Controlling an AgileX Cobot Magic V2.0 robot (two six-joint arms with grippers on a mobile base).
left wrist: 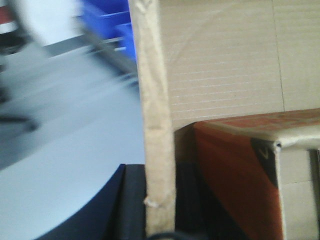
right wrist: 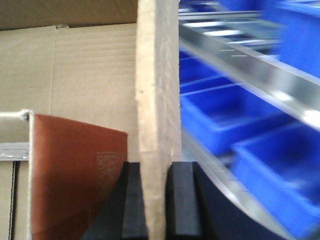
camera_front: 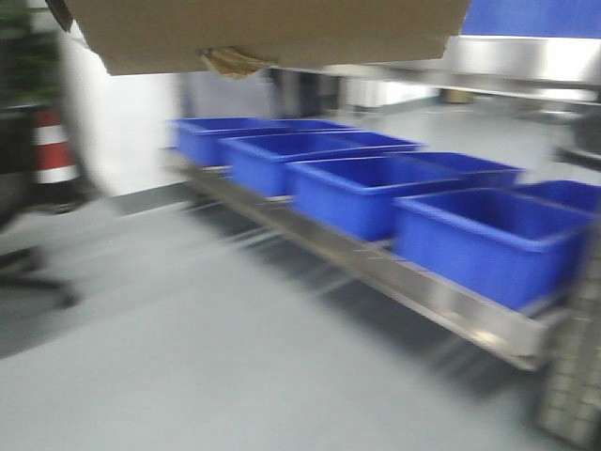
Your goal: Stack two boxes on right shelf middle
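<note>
We saw a pale grey floor [camera_front: 188,357] filling most of the blurred front view. Along its right side ran the stainless steel shelf [camera_front: 441,301], its low tier carrying a row of blue bins [camera_front: 488,235] set side by side. A shiny upper rail [camera_front: 526,61] crossed the top right corner.

The tan cardboard box [camera_front: 272,33] hung at the top edge of that view, off the floor, nearer to us than the shelf, and resting on no tier.

In both wrist views a smaller red-orange box [left wrist: 230,180] sat inside it, against the corrugated wall.

The left end effector [left wrist: 160,205] was clamped narrow on one upright wall of the cardboard box — its black pads [left wrist: 132,205] pressed against either side. The right end effector [right wrist: 157,197] gripped another upright wall the same way, with the bins and shelf just beyond it.

A small tuft of yellowish tape [camera_front: 235,61] dangled from the underside of the cardboard box.
</note>
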